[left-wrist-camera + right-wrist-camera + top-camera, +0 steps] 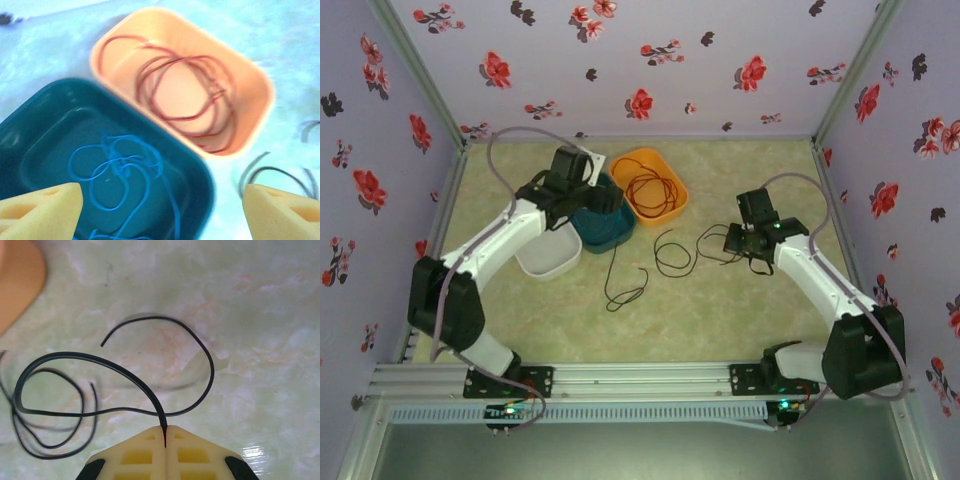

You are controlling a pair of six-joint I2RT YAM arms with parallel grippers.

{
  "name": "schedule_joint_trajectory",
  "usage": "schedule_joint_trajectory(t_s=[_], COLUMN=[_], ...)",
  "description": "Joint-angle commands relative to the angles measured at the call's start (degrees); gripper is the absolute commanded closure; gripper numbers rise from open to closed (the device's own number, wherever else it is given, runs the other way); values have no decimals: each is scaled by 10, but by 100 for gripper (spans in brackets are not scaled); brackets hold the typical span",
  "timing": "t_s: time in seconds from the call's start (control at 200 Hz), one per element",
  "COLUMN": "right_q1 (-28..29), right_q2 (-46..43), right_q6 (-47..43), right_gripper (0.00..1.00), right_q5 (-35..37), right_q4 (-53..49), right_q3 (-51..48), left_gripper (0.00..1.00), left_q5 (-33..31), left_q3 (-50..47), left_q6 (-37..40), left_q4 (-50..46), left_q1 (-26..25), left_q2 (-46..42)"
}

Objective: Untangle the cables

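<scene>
Right now your left jaws stand wide open and hold nothing, hanging over the teal bin (pixel 45 130). Directly beneath them the blue cable (pixel 117 172) lies in a loose tangle on that bin's floor. Just beyond the left jaws, right against the teal bin's far side, sits the orange bin (pixel 250 115), and the red cable (pixel 185 95) is coiled in several loops inside it. Behind the left jaws, toward the arm's base, a white bin (pixel 548 255) rests next to the teal one.

Your right jaws are pressed together and pinch the black cable (pixel 150 395) in the seam between their tips. From that grip it runs forward and to the left of the jaws, curling into open loops over the desk (pixel 720 320). A corner of the orange bin shows well ahead and left of the right jaws. From above, the loose black cables (pixel 660 258) lie on the desk between your two pairs of jaws, outside all the bins.
</scene>
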Motion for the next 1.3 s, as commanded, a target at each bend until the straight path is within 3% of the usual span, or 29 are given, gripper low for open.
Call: schedule_joint_trajectory(t_s=[0.0,0.33,0.705,0.99,1.035,1.155,1.2,1.295], right_q1=[11,44,90,102,103,106,107,111], right_q2=[-37,-117,-127,-114,-113,-111,-110,-114], right_q6=[8,19,21,9,7,3,0,-5], right_gripper=[100,100,100,100,96,72,58,44], right_q5=[-21,-79,-107,-111,-113,-114,-112,-104], right_q4=[-9,17,60,70,76,90,94,109], right_q3=[30,49,65,67,64,58,56,48], left_gripper=[16,30,35,91,100,100,100,100], left_q5=[30,86,89,85,84,67,55,18], left_q3=[-57,-132,-114,-127,-132,-152,-160,-179], left_q6=[39,-4,-9,-17,-20,-15,-6,12], left_q4=[105,309,315,320,324,329,325,307], left_q1=[-50,-166,-196,-197,-197,-197,-197,-194], left_q2=[-26,-29,-11,-38,-47,-80,-97,-141])
